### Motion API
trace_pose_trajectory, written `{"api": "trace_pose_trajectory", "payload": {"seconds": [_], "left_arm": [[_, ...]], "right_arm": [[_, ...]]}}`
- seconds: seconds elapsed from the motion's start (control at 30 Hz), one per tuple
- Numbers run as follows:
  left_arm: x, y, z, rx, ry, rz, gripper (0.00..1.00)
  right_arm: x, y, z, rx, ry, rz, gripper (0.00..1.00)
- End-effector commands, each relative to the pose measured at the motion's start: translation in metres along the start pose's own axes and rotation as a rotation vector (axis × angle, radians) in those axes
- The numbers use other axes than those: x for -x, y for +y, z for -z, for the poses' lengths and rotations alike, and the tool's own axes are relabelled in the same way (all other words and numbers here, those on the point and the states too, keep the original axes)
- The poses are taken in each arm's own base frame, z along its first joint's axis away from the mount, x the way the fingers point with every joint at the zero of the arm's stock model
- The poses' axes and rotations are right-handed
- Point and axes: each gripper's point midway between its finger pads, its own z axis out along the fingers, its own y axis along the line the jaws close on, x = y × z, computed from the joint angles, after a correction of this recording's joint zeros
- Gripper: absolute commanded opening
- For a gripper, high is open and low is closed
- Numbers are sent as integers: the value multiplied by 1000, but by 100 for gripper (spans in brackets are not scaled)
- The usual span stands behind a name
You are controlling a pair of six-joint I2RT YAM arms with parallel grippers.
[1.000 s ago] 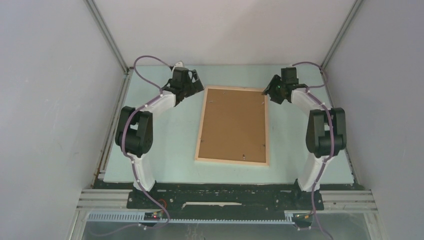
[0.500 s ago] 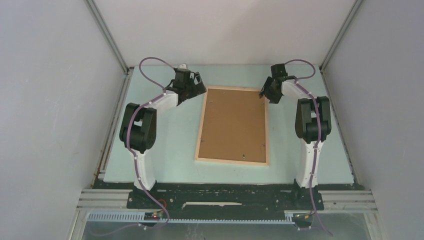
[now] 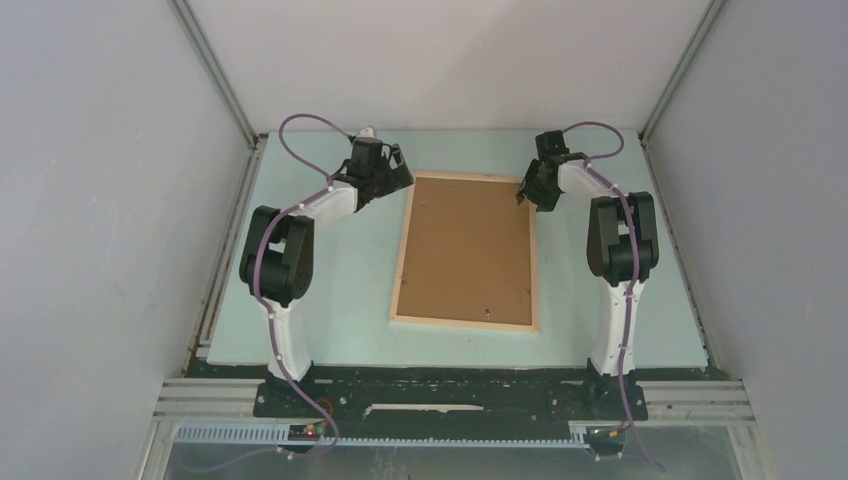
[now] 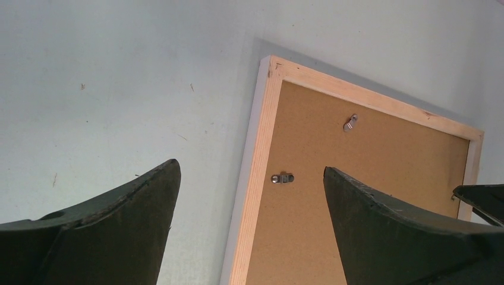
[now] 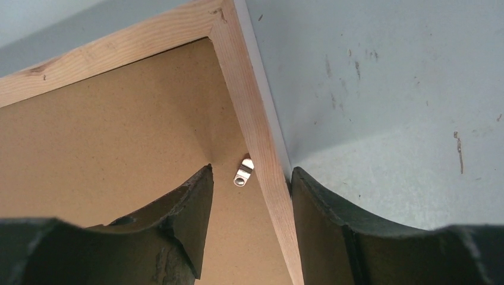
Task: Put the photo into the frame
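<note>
Black jaws of the right gripper (image 5: 251, 173) stand partly apart astride the far-right rail of the frame (image 5: 119, 52), which lies face-down on the table (image 5: 386, 89), the left gripper (image 4: 251, 168) gaping nearby and the photo unseen, so closing might drag the frame and miss the metal tab (image 5: 243, 170).

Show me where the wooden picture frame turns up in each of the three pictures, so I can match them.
Top view: the frame lies flat, back up, mid-table.
Left wrist view: its far left corner sits upper centre, one side running down to the bottom edge.
Right wrist view: its far right corner sits at the top, one side running down the middle.
Shared landmark: the brown backing board with its small metal clips.
</note>
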Motion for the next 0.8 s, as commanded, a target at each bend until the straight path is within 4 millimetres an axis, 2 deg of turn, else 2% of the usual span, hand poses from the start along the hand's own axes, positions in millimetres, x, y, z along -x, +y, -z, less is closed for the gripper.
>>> {"api": "trace_pose_trajectory", "payload": {"seconds": [0.0,0.13,0.4,0.6,0.77], "left_arm": [[25,-13,11,-27,-80,-24,97],[26,-12,12,-20,-85,-26,97],[29,-7,14,4,-101,-23,96],[30,-7,14,5,-104,-26,96],[27,-7,17,4,-99,-24,96]], "right_arm": [[3,4,1,-5,-16,40,58],[4,-2,-2,-26,-11,37,54],[5,-4,-6,-33,-10,35,52],[6,-13,-3,-78,-24,33,38],[6,-11,-2,-40,-27,18,17]]}}
